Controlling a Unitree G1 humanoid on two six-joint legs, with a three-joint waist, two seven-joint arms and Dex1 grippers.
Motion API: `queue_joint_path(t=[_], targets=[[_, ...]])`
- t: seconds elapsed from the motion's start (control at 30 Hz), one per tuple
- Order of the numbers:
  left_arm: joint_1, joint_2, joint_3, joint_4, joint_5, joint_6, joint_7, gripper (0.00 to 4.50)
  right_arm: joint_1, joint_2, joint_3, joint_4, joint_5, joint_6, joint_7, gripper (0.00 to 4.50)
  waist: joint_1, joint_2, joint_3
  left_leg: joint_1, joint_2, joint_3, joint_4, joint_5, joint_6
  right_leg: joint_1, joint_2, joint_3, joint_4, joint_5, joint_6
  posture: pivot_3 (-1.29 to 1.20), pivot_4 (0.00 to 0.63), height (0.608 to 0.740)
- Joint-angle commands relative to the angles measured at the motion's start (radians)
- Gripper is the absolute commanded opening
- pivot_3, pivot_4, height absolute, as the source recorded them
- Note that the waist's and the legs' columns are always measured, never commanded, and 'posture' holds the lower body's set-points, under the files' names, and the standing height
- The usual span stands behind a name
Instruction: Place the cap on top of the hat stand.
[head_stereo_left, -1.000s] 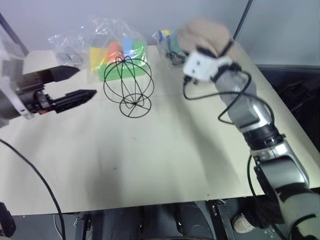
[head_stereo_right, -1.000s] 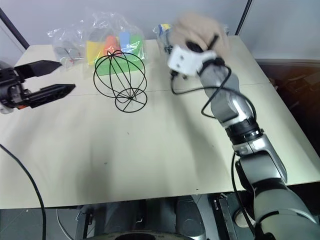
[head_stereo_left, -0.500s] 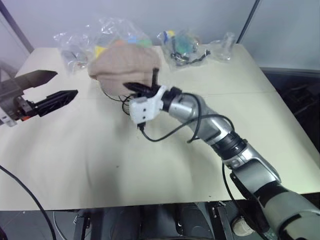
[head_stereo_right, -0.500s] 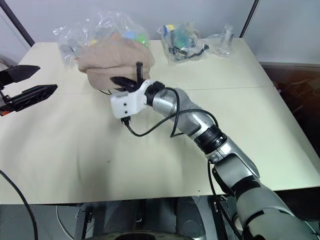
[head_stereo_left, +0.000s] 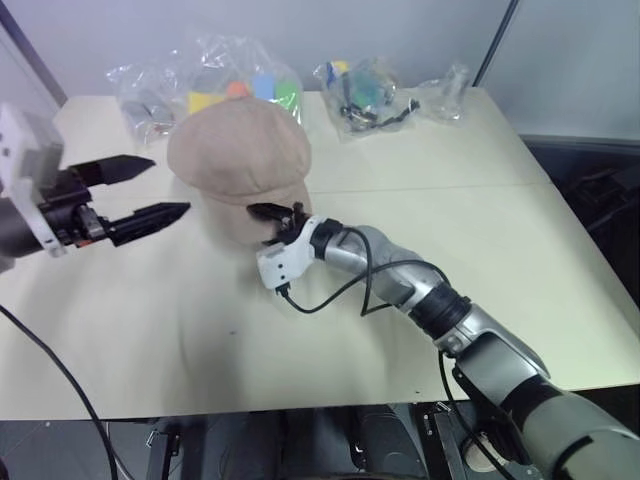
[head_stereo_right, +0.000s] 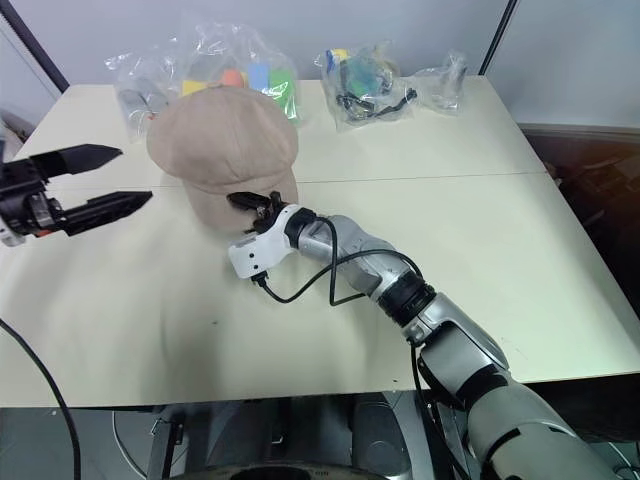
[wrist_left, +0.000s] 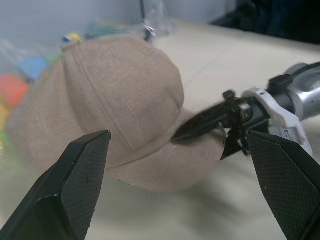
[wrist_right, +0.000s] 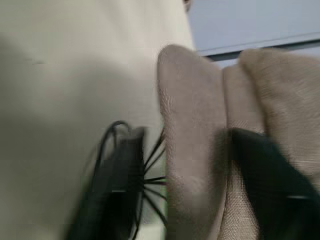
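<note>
Cloth of the soft beige-tan newsboy cap (head_stereo_left: 238, 155) looked light and limp; best held at the short brim. It sat draped over the black wire globe hat stand (wrist_right: 150, 167). My right gripper (head_stereo_left: 279, 212) reached level at the brim, fingers parted around it. My left gripper (head_stereo_left: 140, 190) hovered beside the cap, open, holding nothing.

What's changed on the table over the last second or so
The right gripper carried the cap from up by the far bags down and to the robot's left onto the hat stand, which it now covers; the fingers have parted at the brim. The left gripper stayed open beside it, and the bags stayed put.
</note>
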Motion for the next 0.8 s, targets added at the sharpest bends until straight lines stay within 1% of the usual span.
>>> queue_joint_path(t=[0.03,0.17,0.27,0.4,0.47,0.63,0.7,0.8], targets=[[-0.042,0.009,-0.031,-0.038,0.014,-0.036,0.006,4.50,0.028,-0.054,-0.066,-0.133,0.047,-0.026,0.051,3.88,0.000,0.000,0.000,0.000,0.000,0.000,0.000,0.000,0.000,0.000,0.000,0.000,0.000,0.000,0.000,0.00,0.150,0.740],[-0.044,0.002,-0.075,-0.053,0.038,-0.065,-0.003,4.50,0.068,-0.114,-0.141,-0.232,0.117,-0.013,0.110,3.88,0.000,0.000,0.000,0.000,0.000,0.000,0.000,0.000,0.000,0.000,0.000,0.000,0.000,0.000,0.000,0.00,0.150,0.740],[-0.046,-0.002,-0.094,-0.054,0.046,-0.078,-0.007,4.50,0.090,-0.127,-0.175,-0.273,0.168,-0.006,0.146,3.88,-0.002,0.000,0.000,0.000,0.000,0.000,0.000,0.000,0.000,0.000,0.000,0.000,0.000,0.000,0.000,0.00,0.150,0.740],[-0.055,-0.002,-0.114,-0.044,0.054,-0.096,-0.016,4.50,0.143,-0.148,-0.196,-0.317,0.225,0.008,0.216,3.88,0.000,0.000,0.000,0.000,0.001,0.000,0.000,0.000,0.000,0.000,0.001,0.000,0.000,0.000,0.000,0.00,0.150,0.740],[-0.055,0.002,-0.125,-0.046,0.059,-0.105,-0.029,4.50,0.177,-0.168,-0.213,-0.345,0.286,0.029,0.277,3.88,0.003,0.000,0.000,0.000,0.000,0.000,0.000,0.000,0.000,0.000,0.000,0.000,0.000,0.000,0.000,0.00,0.150,0.740],[-0.065,0.003,-0.137,-0.038,0.069,-0.118,-0.043,4.50,0.223,-0.187,-0.202,-0.351,0.314,0.040,0.335,3.88,0.001,-0.001,0.000,0.000,0.000,0.000,0.001,0.000,0.000,0.001,0.000,0.000,-0.001,0.000,0.000,0.00,0.150,0.740],[-0.070,0.005,-0.143,-0.037,0.072,-0.122,-0.052,4.50,0.262,-0.203,-0.219,-0.382,0.356,0.078,0.375,4.44,0.002,-0.001,0.000,0.000,0.001,0.000,0.000,0.000,0.000,0.001,0.001,-0.001,-0.001,0.000,0.000,0.00,0.150,0.740],[-0.070,0.011,-0.161,-0.043,0.085,-0.133,-0.072,4.50,0.307,-0.238,-0.271,-0.448,0.426,0.154,0.436,4.49,0.003,0.000,0.001,-0.001,0.001,0.000,0.000,0.000,0.000,0.001,0.000,-0.001,-0.001,0.000,0.000,0.00,0.150,0.740]])
